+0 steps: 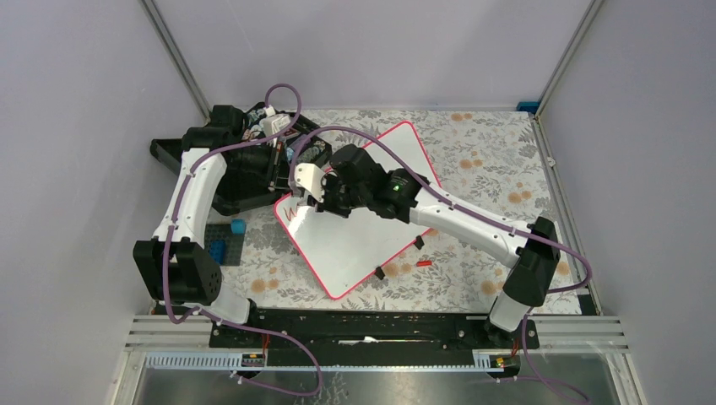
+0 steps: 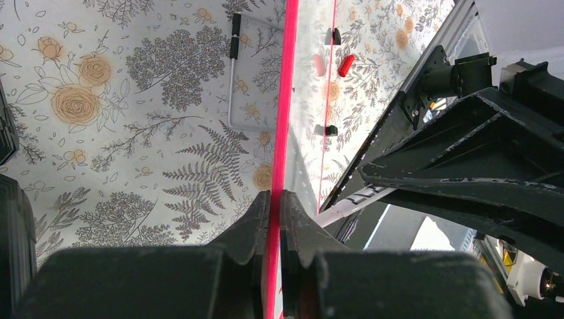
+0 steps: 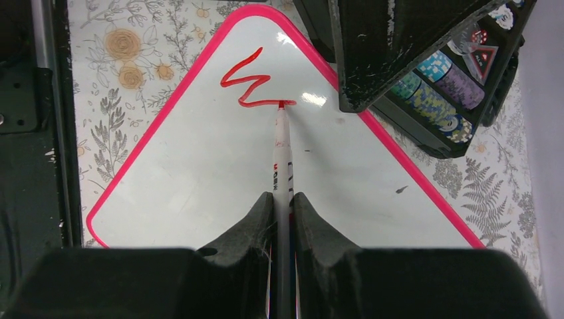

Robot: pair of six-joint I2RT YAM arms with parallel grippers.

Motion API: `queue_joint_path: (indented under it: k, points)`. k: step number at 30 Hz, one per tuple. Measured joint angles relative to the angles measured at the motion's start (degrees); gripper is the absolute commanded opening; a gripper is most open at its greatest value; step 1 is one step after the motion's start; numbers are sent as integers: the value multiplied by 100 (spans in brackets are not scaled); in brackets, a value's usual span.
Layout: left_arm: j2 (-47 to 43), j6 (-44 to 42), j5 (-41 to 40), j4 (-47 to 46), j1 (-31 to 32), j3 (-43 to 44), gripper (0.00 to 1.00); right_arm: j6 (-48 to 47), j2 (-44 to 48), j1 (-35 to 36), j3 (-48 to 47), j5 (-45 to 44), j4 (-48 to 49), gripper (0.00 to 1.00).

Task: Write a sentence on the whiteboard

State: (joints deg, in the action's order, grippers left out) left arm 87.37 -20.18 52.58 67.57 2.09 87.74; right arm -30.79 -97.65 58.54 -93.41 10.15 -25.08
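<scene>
The sentence (image 3: 247, 85) is barely begun: one red zigzag stroke, just ahead of the right pincer (image 3: 282, 199), which pinches a marker (image 3: 282, 149) tip-down on the whiteboard (image 3: 199, 166). The left pincer (image 2: 275, 199) clamps the board's pink rim. Nearly all the words remain.

Floral tablecloth (image 1: 490, 160) with ferns and orange roses covers the table. A black case (image 1: 243, 184) sits far left with stacks of patterned poker chips (image 3: 459, 86) in it. A couple of blue blocks (image 1: 218, 251) lie just near of it. A little red cap (image 1: 424, 263) lies near right, and there's a blue bit (image 1: 528, 106) in the far right corner.
</scene>
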Motion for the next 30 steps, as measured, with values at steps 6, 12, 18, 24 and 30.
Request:
queue_joint_path:
  k: [6,12,18,24,30]
  points:
    - [0,0,11,0,2,0,0,24,153,0,175,118,-39,0]
    - [0,0,11,0,4,0,0,76,181,-31,225,142,-103,0]
    - [-2,20,7,2,17,0,26,251,190,-179,225,352,-164,0]
    - [-13,129,35,9,125,63,79,570,334,-452,175,1069,-610,0]
    - [-199,153,59,-46,-190,704,88,1036,719,-776,162,1808,-896,0]
